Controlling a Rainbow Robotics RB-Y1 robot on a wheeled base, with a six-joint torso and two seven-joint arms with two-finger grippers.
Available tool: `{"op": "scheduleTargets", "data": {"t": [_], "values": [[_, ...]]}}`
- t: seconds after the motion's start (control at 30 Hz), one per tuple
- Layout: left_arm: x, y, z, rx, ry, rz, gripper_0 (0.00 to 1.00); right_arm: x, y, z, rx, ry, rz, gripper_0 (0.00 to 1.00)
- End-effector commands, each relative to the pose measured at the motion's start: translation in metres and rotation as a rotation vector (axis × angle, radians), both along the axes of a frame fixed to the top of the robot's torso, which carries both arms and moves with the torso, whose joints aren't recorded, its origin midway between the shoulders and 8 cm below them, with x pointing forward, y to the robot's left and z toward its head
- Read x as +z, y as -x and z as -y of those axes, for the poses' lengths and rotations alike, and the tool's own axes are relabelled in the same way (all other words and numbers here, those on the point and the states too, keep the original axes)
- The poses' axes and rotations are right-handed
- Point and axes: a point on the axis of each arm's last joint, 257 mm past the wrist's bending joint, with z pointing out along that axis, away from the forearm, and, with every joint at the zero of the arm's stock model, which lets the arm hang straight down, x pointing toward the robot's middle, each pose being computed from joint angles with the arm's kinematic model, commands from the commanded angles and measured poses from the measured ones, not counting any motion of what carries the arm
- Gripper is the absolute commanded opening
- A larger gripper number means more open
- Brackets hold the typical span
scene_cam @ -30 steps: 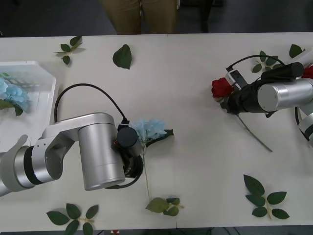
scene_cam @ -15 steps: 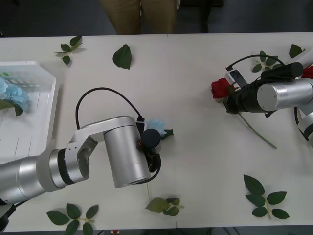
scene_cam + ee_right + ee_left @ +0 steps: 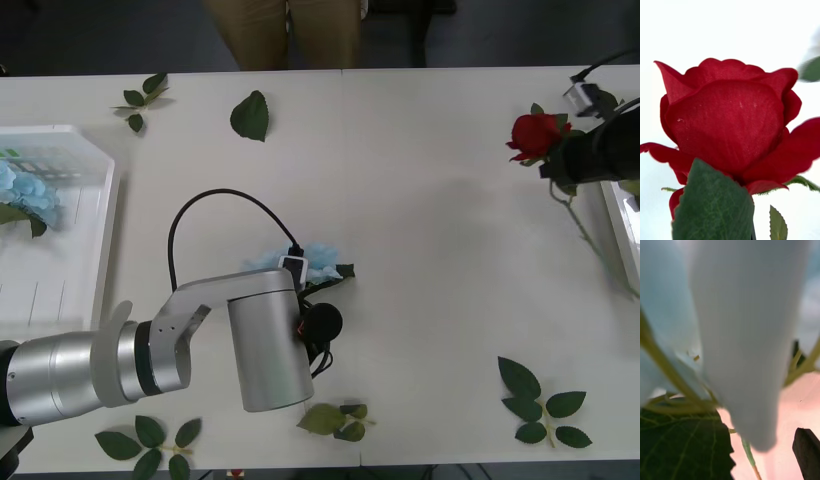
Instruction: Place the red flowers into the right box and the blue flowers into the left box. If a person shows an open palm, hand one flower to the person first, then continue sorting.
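Note:
A red flower [image 3: 533, 134] hangs above the table's far right with my right gripper [image 3: 566, 163] shut on it below the bloom; its stem trails toward the right box [image 3: 626, 232]. In the right wrist view the bloom [image 3: 728, 123] is very close. A blue flower [image 3: 318, 260] lies on the table at centre, and my left gripper [image 3: 316, 308] is right over it, mostly hidden under the wrist. Pale petals [image 3: 741, 333] and a dark leaf [image 3: 681, 446] sit between the open fingers, one black fingertip [image 3: 807, 453] showing. Another blue flower [image 3: 24, 194] lies in the left box [image 3: 95, 215].
Loose green leaf sprigs lie at the far left [image 3: 141, 97], far centre [image 3: 250, 115], near right [image 3: 541, 402], near centre [image 3: 336, 420] and near left [image 3: 150, 441]. A person's legs [image 3: 285, 30] in tan trousers stand behind the table's far edge.
My right gripper has lifted the red flower and carried it right, up to the right box. The left arm has swung right and settled over the blue flower.

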Motion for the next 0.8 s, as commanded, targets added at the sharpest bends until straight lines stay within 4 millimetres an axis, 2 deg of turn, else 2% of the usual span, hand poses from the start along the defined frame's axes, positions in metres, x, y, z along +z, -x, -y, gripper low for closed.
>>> {"op": "scheduleTargets", "data": {"t": [0.03, 0.07, 0.2, 0.27, 0.4, 0.5, 0.53, 0.6, 0.77, 0.8], "values": [[0.01, -0.006, 0.017, -0.022, 0.018, 0.029, 0.06, 0.104, -0.012, 0.072, -0.077, 0.127, 0.138, 0.0], [0.011, -0.007, 0.017, -0.022, 0.02, 0.033, 0.01, 0.114, -0.011, 0.091, -0.103, 0.166, 0.152, 0.0], [0.009, -0.006, 0.018, -0.02, 0.027, 0.027, 0.0, 0.136, -0.006, 0.149, -0.184, 0.307, 0.182, 0.0], [0.01, -0.006, 0.019, -0.021, 0.03, 0.029, 0.0, 0.143, -0.003, 0.171, -0.215, 0.365, 0.192, 0.0], [0.01, -0.007, 0.018, -0.02, 0.033, 0.029, 0.0, 0.143, 0.005, 0.222, -0.287, 0.511, 0.179, 0.0], [0.01, -0.007, 0.018, -0.021, 0.032, 0.03, 0.0, 0.128, 0.004, 0.252, -0.32, 0.614, 0.171, 0.0], [0.01, -0.007, 0.018, -0.021, 0.032, 0.03, 0.0, 0.123, 0.003, 0.255, -0.324, 0.618, 0.171, 0.0], [0.009, -0.007, 0.016, -0.018, 0.028, 0.029, 0.0, 0.101, -0.001, 0.268, -0.343, 0.628, 0.175, 0.0], [0.016, -0.017, 0.001, 0.0, 0.021, 0.045, 0.0, 0.053, -0.015, 0.272, -0.354, 0.65, 0.207, 0.0], [0.019, -0.02, -0.003, 0.006, 0.022, 0.048, 0.0, 0.049, -0.016, 0.273, -0.356, 0.657, 0.211, 0.0]]}}
